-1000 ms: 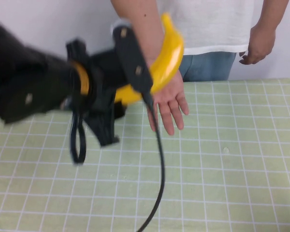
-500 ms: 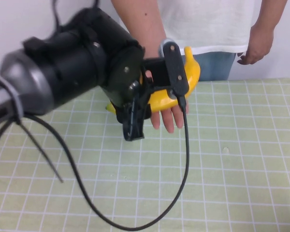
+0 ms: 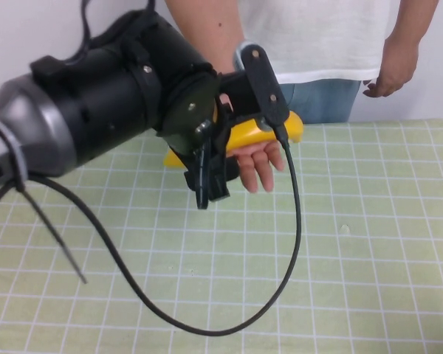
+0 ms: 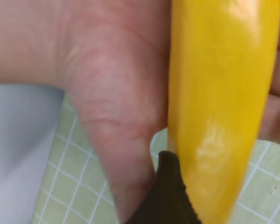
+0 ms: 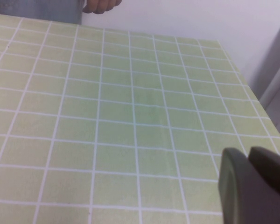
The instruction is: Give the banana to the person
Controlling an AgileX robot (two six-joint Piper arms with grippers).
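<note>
Left gripper open at banana — over person's hand, right gripper's jaws indiscernible

Glossy, smooth plastic-looking banana; matt black left gripper; matt gridded green table.

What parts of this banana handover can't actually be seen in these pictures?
- High view: the middle of the banana is hidden behind the left gripper, as is part of the person's palm.
- Left wrist view: too close; whether the jaws grip the banana is unclear.
- Right gripper: cut off by the right wrist view's edge.
</note>
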